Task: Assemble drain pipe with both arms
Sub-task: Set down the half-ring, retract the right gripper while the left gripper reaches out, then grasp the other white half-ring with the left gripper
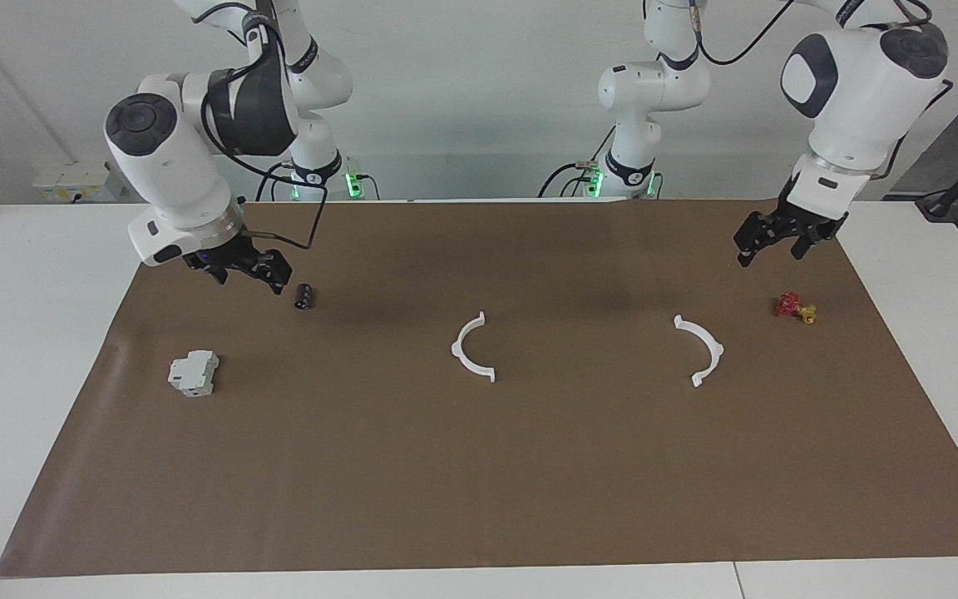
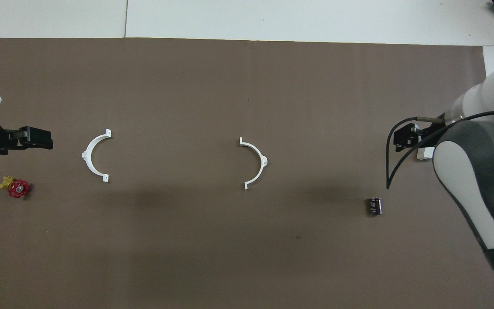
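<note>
Grippers first. Right gripper (image 1: 248,272) hangs in the air over the brown mat (image 1: 479,466) at the right arm's end of the table, its black fingers spread and nothing between them; from the facing view it is over the bare mat just beside a small dark cylinder (image 1: 304,296), though in the overhead view the same gripper (image 2: 405,138) partly covers the grey-white boxy block (image 1: 194,373), so its exact footing over the mat is hard to fix. Left gripper (image 1: 768,239) is likewise raised, fingers apart and empty, over the mat near the left arm's end; in the overhead view it (image 2: 37,138) sits above the mat between the red-and-yellow valve (image 2: 15,188) and the nearer arc.

Both halves of the drain pipe lie flat on the mat, well apart and touched by neither gripper. One white arc (image 1: 472,348) rests about mid-table; the other arc (image 1: 702,350) lies toward the left arm's end, near the valve (image 1: 795,308). In the overhead view their open sides face one another (image 2: 255,162) (image 2: 94,156), each showing small outward tabs.

The block stands farther from the robots than the cylinder (image 2: 374,206).
</note>
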### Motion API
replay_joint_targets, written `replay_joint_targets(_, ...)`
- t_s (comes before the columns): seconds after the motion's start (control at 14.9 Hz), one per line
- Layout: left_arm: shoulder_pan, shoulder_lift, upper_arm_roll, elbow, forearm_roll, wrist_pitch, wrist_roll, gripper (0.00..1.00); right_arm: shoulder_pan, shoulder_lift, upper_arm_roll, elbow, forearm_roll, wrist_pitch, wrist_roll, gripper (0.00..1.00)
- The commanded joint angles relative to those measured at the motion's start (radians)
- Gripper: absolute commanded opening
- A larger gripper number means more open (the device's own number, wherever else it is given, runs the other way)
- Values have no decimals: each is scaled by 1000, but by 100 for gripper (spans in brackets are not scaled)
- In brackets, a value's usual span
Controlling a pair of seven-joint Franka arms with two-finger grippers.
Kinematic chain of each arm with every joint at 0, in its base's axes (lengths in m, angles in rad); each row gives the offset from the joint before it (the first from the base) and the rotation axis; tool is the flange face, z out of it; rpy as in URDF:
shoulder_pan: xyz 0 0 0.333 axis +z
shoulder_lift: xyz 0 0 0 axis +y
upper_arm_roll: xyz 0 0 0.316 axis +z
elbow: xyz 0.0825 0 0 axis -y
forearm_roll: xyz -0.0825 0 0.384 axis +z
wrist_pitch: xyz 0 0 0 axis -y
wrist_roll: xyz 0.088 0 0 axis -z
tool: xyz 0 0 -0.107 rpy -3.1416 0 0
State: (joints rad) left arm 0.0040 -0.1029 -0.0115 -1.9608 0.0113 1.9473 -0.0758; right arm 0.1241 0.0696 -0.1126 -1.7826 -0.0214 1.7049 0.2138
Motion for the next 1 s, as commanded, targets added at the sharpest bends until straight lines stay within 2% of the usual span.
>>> replay_joint_targets(0.0, -1, -63, 8, -167, -10, 175, 4, 100, -67, -63, 14, -69, -8, 1, -102, 100)
replay_joint_targets(0.2, 5, 23, 10, -173, -10, 274, 5, 100, -93, -76, 13, -52, -8, 4, -160, 100)
replay_joint_targets(0.4, 13, 69, 10, -222, -8, 359, 8, 100, -95, -91, 13, -9, -21, -25, -172, 100)
replay_joint_targets(0.67, 11, 100, 10, -346, -10, 505, -2, 100, -90, -91, 14, 147, -31, -180, -232, 100)
replay_joint_targets(0.8, 14, 124, 10, -349, -10, 519, -7, 100, -87, -91, 19, 207, -32, -249, -235, 100)
replay_joint_targets(0.94, 13, 172, 8, -348, -10, 609, -91, 100, -78, -85, 30, 241, -81, -278, -244, 100)
